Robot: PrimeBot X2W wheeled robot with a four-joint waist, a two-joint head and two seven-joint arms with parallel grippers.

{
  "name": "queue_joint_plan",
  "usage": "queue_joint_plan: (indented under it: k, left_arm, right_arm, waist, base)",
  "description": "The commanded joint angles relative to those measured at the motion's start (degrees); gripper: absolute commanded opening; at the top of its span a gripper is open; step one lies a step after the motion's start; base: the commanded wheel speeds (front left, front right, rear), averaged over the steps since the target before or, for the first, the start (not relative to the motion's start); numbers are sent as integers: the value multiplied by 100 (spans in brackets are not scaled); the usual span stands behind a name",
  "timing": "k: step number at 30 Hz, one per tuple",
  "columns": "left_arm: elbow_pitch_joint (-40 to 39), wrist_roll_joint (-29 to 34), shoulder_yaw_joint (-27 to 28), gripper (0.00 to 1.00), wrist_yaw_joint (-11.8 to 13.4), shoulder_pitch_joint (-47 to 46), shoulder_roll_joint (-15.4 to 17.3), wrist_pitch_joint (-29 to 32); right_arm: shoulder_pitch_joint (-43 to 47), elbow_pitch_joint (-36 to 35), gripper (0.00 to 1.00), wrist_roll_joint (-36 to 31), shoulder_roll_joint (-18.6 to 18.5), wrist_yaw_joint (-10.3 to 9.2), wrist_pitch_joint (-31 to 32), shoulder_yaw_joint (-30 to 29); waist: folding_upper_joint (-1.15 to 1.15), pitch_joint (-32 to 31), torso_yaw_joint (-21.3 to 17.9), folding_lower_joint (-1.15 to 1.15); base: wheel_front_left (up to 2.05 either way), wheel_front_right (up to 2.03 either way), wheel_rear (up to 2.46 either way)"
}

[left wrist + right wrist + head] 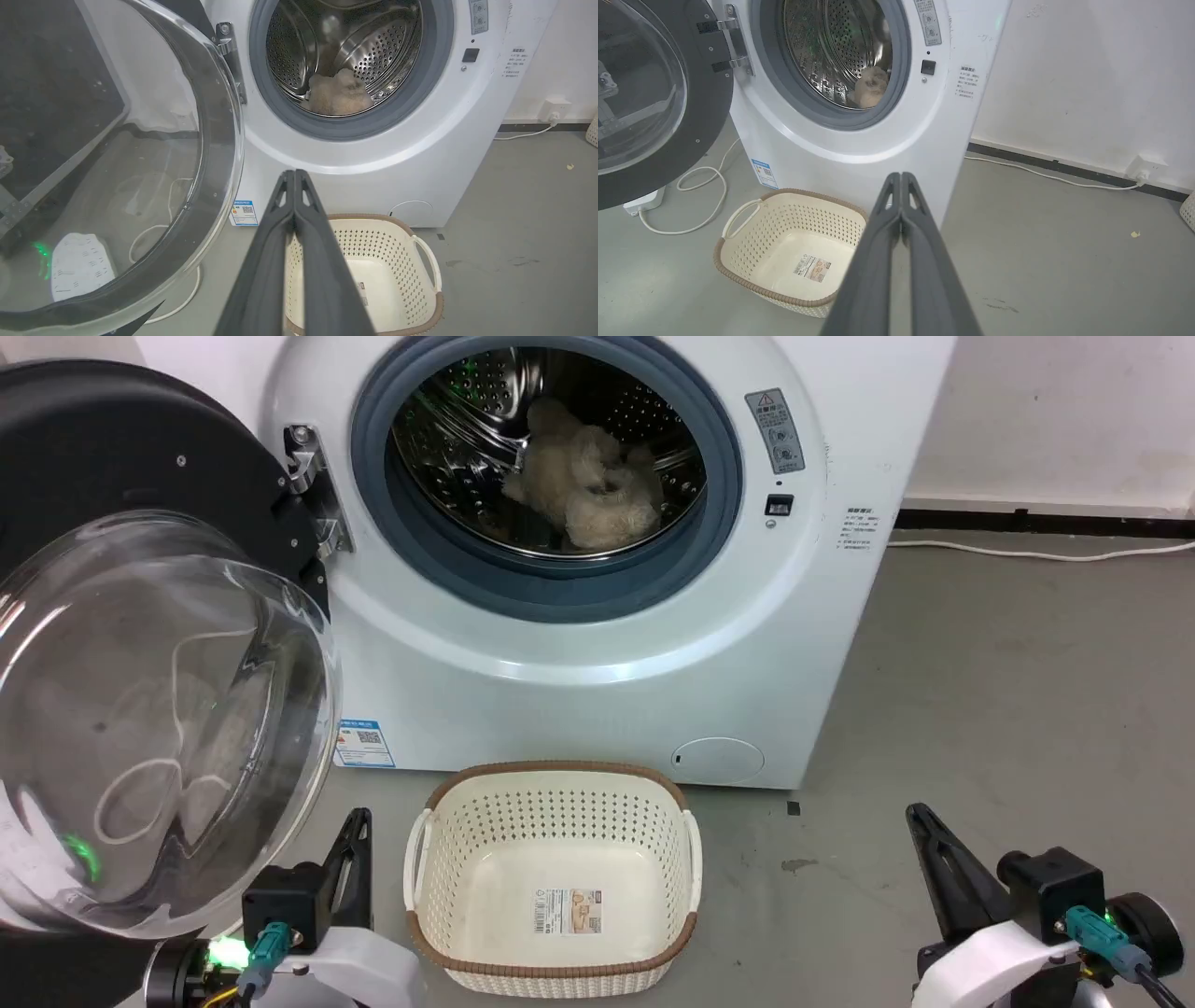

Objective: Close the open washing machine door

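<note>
Approach seems the step in hand: the large round black-rimmed washing machine door (159,709) with bulging clear glass stands swung wide at far left, untouched. Near it the left gripper (294,173) is clenched on nothing; past the cream perforated plastic basket (560,773) and white boxy washing machine (579,691) (steel drum (467,420) loaded), the right gripper (900,175) likewise. Next, the left gripper likely must reach behind the door and push rightward.
</note>
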Motion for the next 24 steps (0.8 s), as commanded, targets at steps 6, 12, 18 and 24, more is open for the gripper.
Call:
queue_joint_plan:
  k: [6, 12, 18, 24]
  left_arm:
    - [-23, 14, 5, 0, 16, -85, -1, 2]
    - [-23, 14, 5, 0, 16, -85, -1, 2]
    - [-23, 14, 5, 0, 16, -85, -1, 2]
    - [-23, 14, 5, 0, 16, -85, -1, 2]
  right_arm:
    - [-67, -25, 0, 35, 18, 5, 3, -1]
    - [-67, -25, 0, 35, 18, 5, 3, -1]
    - [-67, -25, 0, 35, 18, 5, 3, -1]
    - [-67, -25, 0, 35, 18, 5, 3, -1]
  waist:
    - [0, 0, 0, 0]
    - [0, 0, 0, 0]
    - [0, 0, 0, 0]
    - [0, 0, 0, 0]
  base:
    - [0, 0, 0]
    - [0, 0, 0]
    - [0, 0, 0]
    - [0, 0, 0]
